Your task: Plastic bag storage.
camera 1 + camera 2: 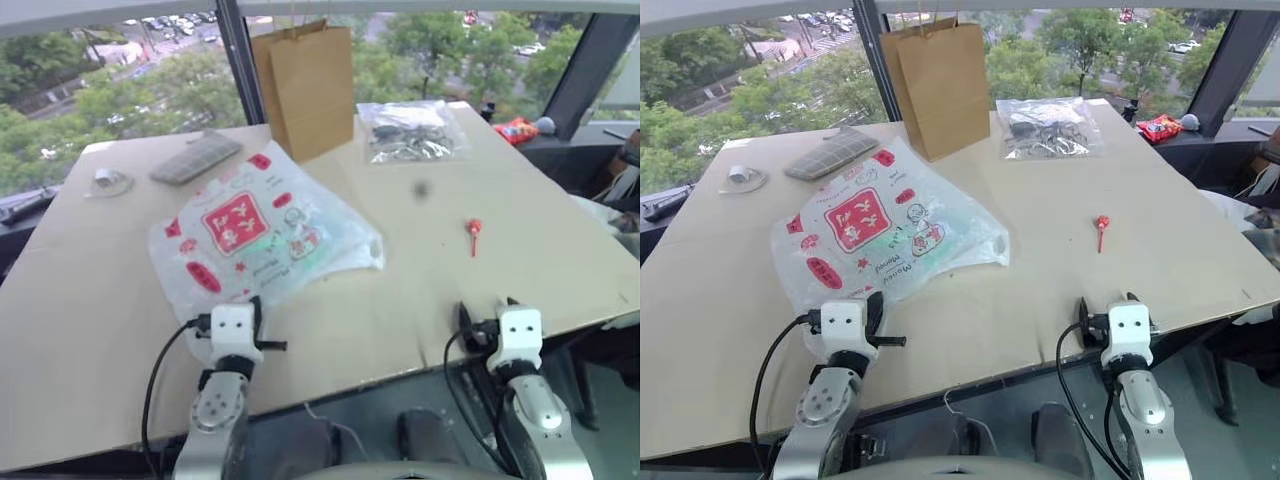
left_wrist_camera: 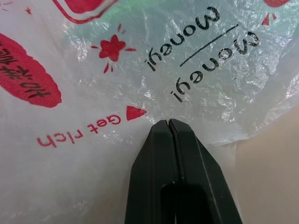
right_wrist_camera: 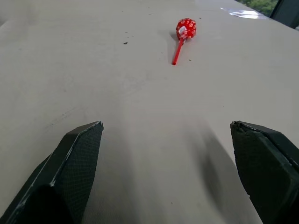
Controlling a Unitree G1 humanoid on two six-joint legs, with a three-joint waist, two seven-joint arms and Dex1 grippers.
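On the beige tabletop (image 1: 90, 320), your large, thin, crinkly translucent white plastic bag (image 1: 262, 236) with red printed logos lay spread out, left of centre, its near edge just ahead of your left arm. Your left gripper (image 2: 169, 122) had its two black fingers pressed together, with the tips at the bag's near edge; from the wrist view you could not tell whether any film was pinched between them. Your right gripper (image 3: 168, 140) stood with its fingers wide apart and nothing between them, hovering low over bare table near the front edge, well apart from the bag.

Ahead of that right gripper lay a small red lollipop (image 3: 183, 36) on a red stick, alone on the table. At the far side, a tall brown paper bag (image 1: 306, 88) stood upright just behind the plastic bag. To its right you had a small clear bag of dark items (image 1: 412, 130) lying flat. To the left of the paper bag lay a flat grey ribbed piece (image 1: 196, 157), and further left a small clear blister pack (image 1: 107, 182).
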